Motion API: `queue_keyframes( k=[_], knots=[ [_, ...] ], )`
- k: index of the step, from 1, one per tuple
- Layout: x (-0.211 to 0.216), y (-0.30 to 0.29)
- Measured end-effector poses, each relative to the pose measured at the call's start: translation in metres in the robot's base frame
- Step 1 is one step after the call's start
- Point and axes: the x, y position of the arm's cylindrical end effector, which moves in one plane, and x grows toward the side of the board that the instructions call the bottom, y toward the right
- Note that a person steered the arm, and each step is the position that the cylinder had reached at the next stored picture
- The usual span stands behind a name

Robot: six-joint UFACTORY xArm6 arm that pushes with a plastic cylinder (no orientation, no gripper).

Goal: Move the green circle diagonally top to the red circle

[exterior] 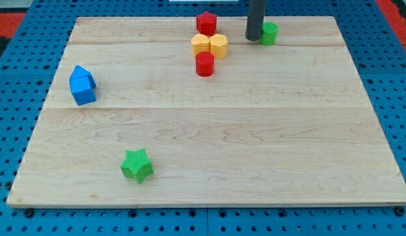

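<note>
Blue pegboard [19, 85] frames the scene, and on it sits a pale wooden board [209, 144] that fills most of the view. I've got my tip [254, 37] planted up near the board's top edge, a bit to the view's right of centre, and it's touching the left side of the green circle [269, 33]. No fingers on this rig to speak of, just the straight dark rod, so nothing to open or clamp. The green circle sits close to the top edge, well apart from the red circle [204, 64], which lies lower and to the view's left. Just above that red circle, touching it, two yellow blocks [209, 46] sit side by side; their shape is hard to make out. Above them, right by the top edge, a red star [206, 23]. Over by the left edge, a blue triangle and a blue cube, touching. Down toward the bottom-left corner, a green star [137, 164] sits alone.
</note>
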Motion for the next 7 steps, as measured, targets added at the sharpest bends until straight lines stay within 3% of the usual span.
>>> queue_keyframes(
  k=[1,5,7],
  knots=[
    [-0.002,0.039],
    [0.014,0.087],
    [0.001,0.146]
  ],
)
